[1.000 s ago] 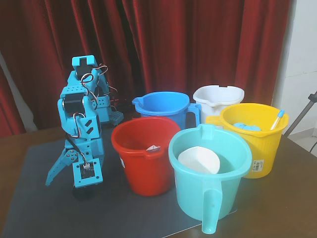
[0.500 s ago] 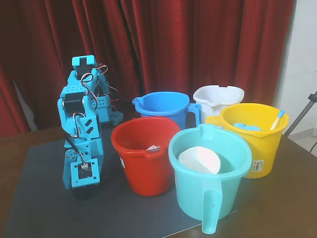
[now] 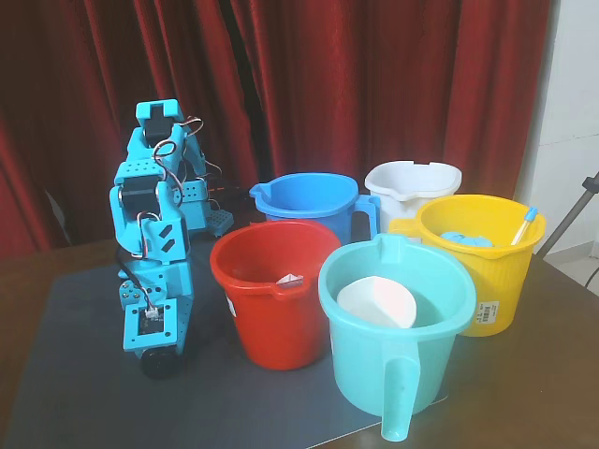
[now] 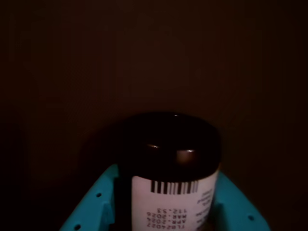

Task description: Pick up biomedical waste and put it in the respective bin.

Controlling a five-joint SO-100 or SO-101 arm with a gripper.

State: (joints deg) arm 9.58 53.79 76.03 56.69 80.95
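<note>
- Red curtains [image 3: 374, 84] hang behind a brown table [image 3: 552, 374] covered by a dark grey mat [image 3: 75, 374].
- On the left of the fixed view the blue arm [image 3: 154, 215] folds down onto the mat, its gripper [image 3: 157, 360] pointing straight down and low over the mat.
- The wrist view shows the small dark medicine bottle [image 4: 168, 168] (barcode and printed label facing the camera) sitting between the two blue fingers [image 4: 91, 211], which press its sides; the gripper is closed around it.
- In the fixed view the bottle is only a dark shape under the gripper, so I cannot tell whether it touches the mat.
- The bright blue bucket [image 3: 314, 201] stands at the back behind the red bucket [image 3: 276, 290], well to the right of the gripper.
- A teal bucket [image 3: 398, 327] in front holds a white piece [image 3: 374, 301].
- The yellow bucket [image 3: 477, 257] holds blue items, with a thin stick leaning on its rim.
- A white bucket [image 3: 412, 182] stands behind the yellow one.
</note>
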